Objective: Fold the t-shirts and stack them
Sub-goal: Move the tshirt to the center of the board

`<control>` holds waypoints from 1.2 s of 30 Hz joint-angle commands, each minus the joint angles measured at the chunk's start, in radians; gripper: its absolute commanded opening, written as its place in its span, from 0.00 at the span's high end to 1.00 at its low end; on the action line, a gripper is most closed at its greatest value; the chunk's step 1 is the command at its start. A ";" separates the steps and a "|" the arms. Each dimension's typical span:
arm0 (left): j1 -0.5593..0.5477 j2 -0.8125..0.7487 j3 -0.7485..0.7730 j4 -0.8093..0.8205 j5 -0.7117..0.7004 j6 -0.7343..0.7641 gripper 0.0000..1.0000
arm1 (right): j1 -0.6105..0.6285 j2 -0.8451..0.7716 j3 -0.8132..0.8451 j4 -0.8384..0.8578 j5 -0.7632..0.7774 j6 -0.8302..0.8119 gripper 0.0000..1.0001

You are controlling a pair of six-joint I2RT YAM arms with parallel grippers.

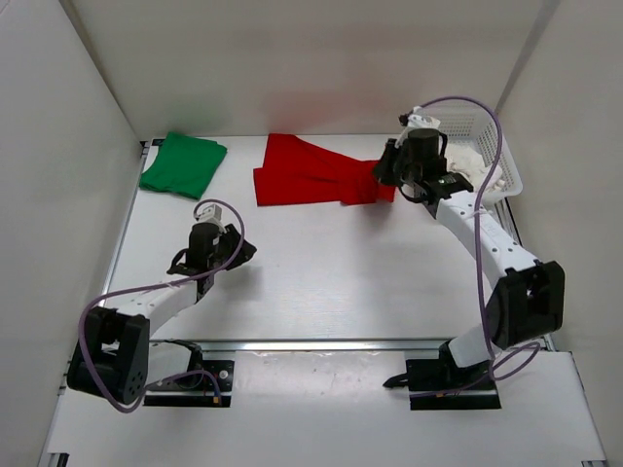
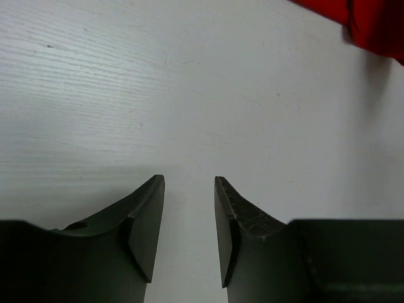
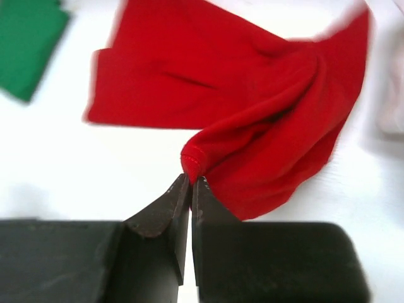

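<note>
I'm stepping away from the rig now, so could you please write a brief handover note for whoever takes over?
Left claw: open, empty, over bare table.
Right claw: shut on the red t-shirt at its hem.
Green t-shirt: folded, far left.
White t-shirt: bunched in the mesh basket, far right.
Done: green folded. Left: fold red and white, stack all three.

A white tabletop [image 1: 321,282] with a faint grain fills the scene. Plain white panels close it in: a left wall [image 1: 58,146], a back wall [image 1: 292,58] and a right wall [image 1: 584,126]. A metal rail [image 1: 321,342] runs along its near edge. The light is even and the shadows are soft.
</note>
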 commanded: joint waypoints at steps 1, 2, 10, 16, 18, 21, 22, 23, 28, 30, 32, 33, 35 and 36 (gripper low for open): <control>0.026 -0.004 0.006 0.083 0.039 -0.038 0.52 | 0.097 -0.109 0.174 -0.060 0.001 -0.063 1.00; 0.036 -0.016 -0.002 0.101 0.062 -0.053 0.52 | 0.150 -0.111 0.243 -0.078 0.002 -0.086 1.00; 0.036 -0.084 -0.089 0.109 0.042 -0.094 0.52 | 0.222 -0.040 0.844 -0.269 -0.175 -0.048 1.00; 0.028 -0.151 -0.212 0.152 0.020 -0.122 0.47 | -0.173 -0.211 0.242 0.185 -0.634 0.230 1.00; 0.045 -0.163 -0.237 0.158 0.028 -0.125 0.46 | -0.241 -0.264 0.019 0.306 -0.673 0.277 1.00; 0.037 -0.180 -0.275 0.171 0.045 -0.133 0.44 | -0.305 -0.345 -0.309 0.481 -0.716 0.341 1.00; 0.019 -0.185 -0.281 0.178 0.041 -0.128 0.43 | -0.325 -0.344 -0.412 0.546 -0.736 0.361 1.00; 0.013 -0.185 -0.287 0.172 0.033 -0.130 0.42 | -0.332 -0.354 -0.451 0.566 -0.738 0.367 1.00; 0.009 -0.191 -0.309 0.126 0.024 -0.091 0.39 | -0.364 -0.324 -0.553 0.496 -0.648 0.286 1.00; 0.020 -0.228 -0.324 0.114 0.004 -0.087 0.39 | -0.376 -0.302 -0.560 0.478 -0.621 0.274 0.99; 0.013 -0.249 -0.327 0.106 -0.015 -0.082 0.35 | -0.381 -0.276 -0.566 0.488 -0.566 0.292 1.00; 0.019 -0.261 -0.324 0.100 -0.016 -0.079 0.35 | -0.376 -0.264 -0.569 0.487 -0.555 0.283 1.00; -0.001 -0.249 -0.312 0.106 -0.021 -0.081 0.33 | -0.365 -0.211 -0.551 0.490 -0.534 0.289 1.00; -0.010 -0.228 -0.307 0.117 -0.001 -0.081 0.35 | -0.353 -0.189 -0.537 0.490 -0.532 0.291 1.00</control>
